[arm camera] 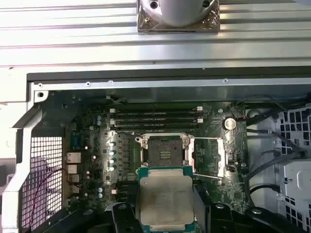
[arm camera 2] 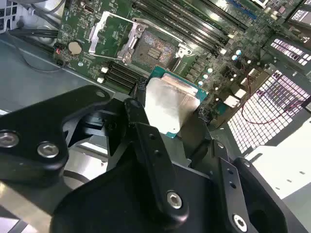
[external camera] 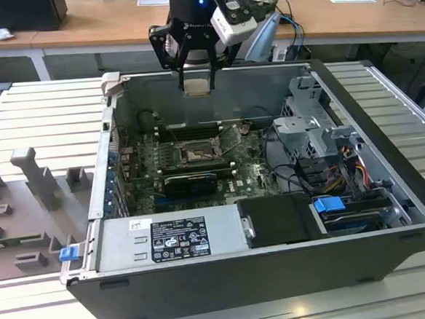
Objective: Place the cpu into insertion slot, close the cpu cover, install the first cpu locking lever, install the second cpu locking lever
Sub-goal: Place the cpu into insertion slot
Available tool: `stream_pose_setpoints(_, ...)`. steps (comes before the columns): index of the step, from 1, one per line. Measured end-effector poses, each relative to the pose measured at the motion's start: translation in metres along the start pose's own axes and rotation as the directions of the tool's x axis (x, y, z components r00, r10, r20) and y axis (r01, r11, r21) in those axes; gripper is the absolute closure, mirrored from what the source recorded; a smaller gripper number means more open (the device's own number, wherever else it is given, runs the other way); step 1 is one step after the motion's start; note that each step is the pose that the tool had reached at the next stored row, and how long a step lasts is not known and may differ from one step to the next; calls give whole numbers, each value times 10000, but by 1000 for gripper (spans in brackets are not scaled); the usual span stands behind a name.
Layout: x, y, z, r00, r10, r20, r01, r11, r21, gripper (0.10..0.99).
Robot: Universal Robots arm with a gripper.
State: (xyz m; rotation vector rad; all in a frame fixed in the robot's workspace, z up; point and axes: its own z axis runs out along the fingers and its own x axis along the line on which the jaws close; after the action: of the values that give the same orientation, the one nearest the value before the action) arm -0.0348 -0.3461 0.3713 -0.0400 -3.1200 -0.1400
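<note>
The open computer case (external camera: 229,290) lies on its side on a slatted metal worktop (external camera: 41,106), filling the middle of the exterior view. Nearest the camera, along the lower edge of the case, sits the grey labelled power supply box (external camera: 171,239). Behind it, mid-frame, the green circuit board (external camera: 250,175) lies flat and faces up.

At the board's centre is the insertion slot (arm camera: 164,151), its dark contact bed bare inside a silver rim. The cpu cover (arm camera: 220,156) is thrown back to one side of it. That leaves the socket open from above, so the chip could be lowered straight in.

Farthest back, at the upper middle of the exterior frame, your claw (external camera: 197,84) hangs above the rear wall of the case. Its black fingers are closed part-way onto the cpu (arm camera: 165,200), pinching it by two opposite edges. This keeps the pale silver face clear.

In both wrist views the chip hangs above the board, short of the slot but right up against its near edge in view.
</note>
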Motion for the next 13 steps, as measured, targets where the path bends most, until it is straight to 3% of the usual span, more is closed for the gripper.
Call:
stream_pose_setpoints(5,0,0,0,9979,646,57,-646,9979,-13,557)
stream_pose_setpoints(13,0,-3,19,9976,687,61,-686,9976,-9,557)
